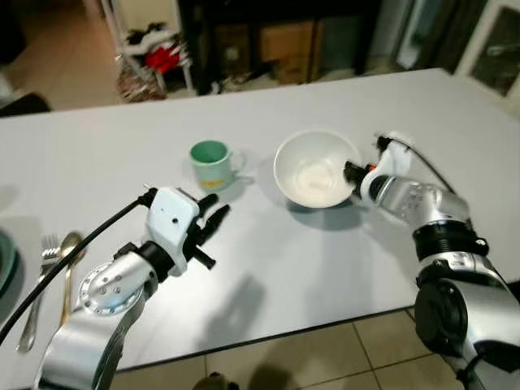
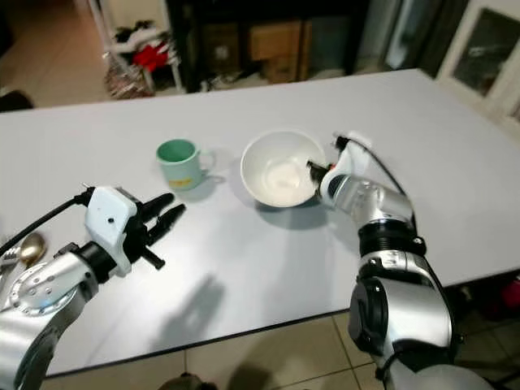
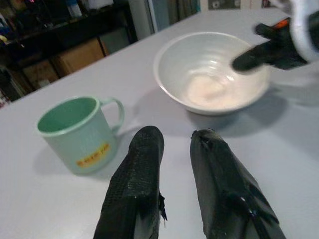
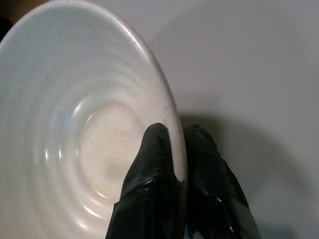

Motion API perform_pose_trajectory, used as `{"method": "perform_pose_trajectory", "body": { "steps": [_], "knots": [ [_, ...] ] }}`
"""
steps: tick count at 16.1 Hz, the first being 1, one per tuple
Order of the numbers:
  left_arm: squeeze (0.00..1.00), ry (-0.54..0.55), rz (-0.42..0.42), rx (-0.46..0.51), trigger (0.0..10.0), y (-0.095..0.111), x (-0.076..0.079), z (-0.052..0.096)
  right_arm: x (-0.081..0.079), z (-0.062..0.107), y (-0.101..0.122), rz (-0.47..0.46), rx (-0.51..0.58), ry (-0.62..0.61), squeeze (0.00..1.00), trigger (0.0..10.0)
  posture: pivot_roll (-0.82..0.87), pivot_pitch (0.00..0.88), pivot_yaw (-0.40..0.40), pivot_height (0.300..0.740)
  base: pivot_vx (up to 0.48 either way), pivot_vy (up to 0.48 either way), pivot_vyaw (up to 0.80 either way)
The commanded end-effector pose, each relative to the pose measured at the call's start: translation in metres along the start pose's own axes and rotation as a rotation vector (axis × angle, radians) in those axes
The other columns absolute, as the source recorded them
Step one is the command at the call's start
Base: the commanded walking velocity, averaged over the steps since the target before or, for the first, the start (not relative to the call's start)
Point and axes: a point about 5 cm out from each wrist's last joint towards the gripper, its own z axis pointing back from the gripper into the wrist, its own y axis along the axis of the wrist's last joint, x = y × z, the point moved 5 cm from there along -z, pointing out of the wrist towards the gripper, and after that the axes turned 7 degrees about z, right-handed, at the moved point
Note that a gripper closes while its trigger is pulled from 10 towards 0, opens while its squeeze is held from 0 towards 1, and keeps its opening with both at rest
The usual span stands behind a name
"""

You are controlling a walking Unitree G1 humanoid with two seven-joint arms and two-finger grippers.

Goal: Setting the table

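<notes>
A white bowl (image 1: 313,166) is at the middle of the grey table (image 1: 325,268), with a dark shadow under its near side. My right gripper (image 1: 351,173) is shut on the bowl's right rim (image 4: 169,107), one finger (image 4: 152,164) inside and one outside. A pale green mug (image 1: 211,162) stands upright to the left of the bowl, handle toward it. My left gripper (image 1: 215,210) hovers just in front of the mug, pointing past its right side toward the bowl, its fingers (image 3: 137,169) slightly open and holding nothing. The left wrist view shows the mug (image 3: 79,132) and the bowl (image 3: 209,74) ahead.
A fork (image 1: 41,280) and a spoon (image 1: 69,264) lie side by side at the table's near left, next to the edge of a green plate (image 1: 5,264). The table's front edge runs just below my arms. Shelves and boxes (image 1: 284,45) stand beyond the far edge.
</notes>
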Motion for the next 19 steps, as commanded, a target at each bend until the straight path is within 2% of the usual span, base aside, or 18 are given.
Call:
{"method": "perform_pose_trajectory", "body": {
  "steps": [1,7,11,12,13,14,15,19],
  "knots": [
    [0.00,-0.022,-0.007,-0.015,10.0,0.000,0.003,0.004,-0.008,-0.002,0.020,-0.002,0.062,0.019,0.00,10.0,0.19,0.034,0.055,0.740,0.000,0.000,0.00],
    [0.00,-0.009,-0.011,-0.039,10.0,0.000,0.001,0.011,-0.025,-0.008,0.022,-0.044,0.077,0.062,0.00,10.0,0.21,0.058,0.049,0.740,0.000,0.000,0.00],
    [0.00,-0.002,-0.009,-0.042,10.0,0.001,0.002,0.011,-0.023,-0.010,0.019,-0.056,0.058,0.033,0.00,10.0,0.22,0.058,0.045,0.740,0.000,0.000,0.00],
    [0.00,-0.003,-0.007,-0.042,10.0,0.002,0.002,0.011,-0.022,-0.010,0.019,-0.061,0.054,0.031,0.17,10.0,0.22,0.058,0.045,0.740,0.000,0.000,0.00],
    [0.00,-0.006,-0.004,-0.041,10.0,0.002,0.002,0.011,-0.022,-0.010,0.019,-0.075,0.052,0.032,0.75,10.0,0.22,0.058,0.045,0.740,0.000,0.000,0.00],
    [0.00,-0.010,-0.002,-0.040,10.0,0.002,0.003,0.010,-0.022,-0.010,0.019,-0.082,0.050,0.034,0.85,10.0,0.21,0.055,0.048,0.740,0.000,0.000,0.00],
    [0.00,-0.013,0.004,-0.036,10.0,0.003,0.004,0.010,-0.022,-0.010,0.019,-0.082,0.047,0.035,1.00,10.0,0.21,0.055,0.048,0.740,0.000,0.000,0.00],
    [0.00,-0.029,0.034,-0.016,10.0,0.006,0.007,0.006,-0.021,-0.009,0.021,-0.086,0.045,0.036,1.00,10.0,0.21,0.029,0.040,0.740,0.000,0.000,0.00]
  ]
}}
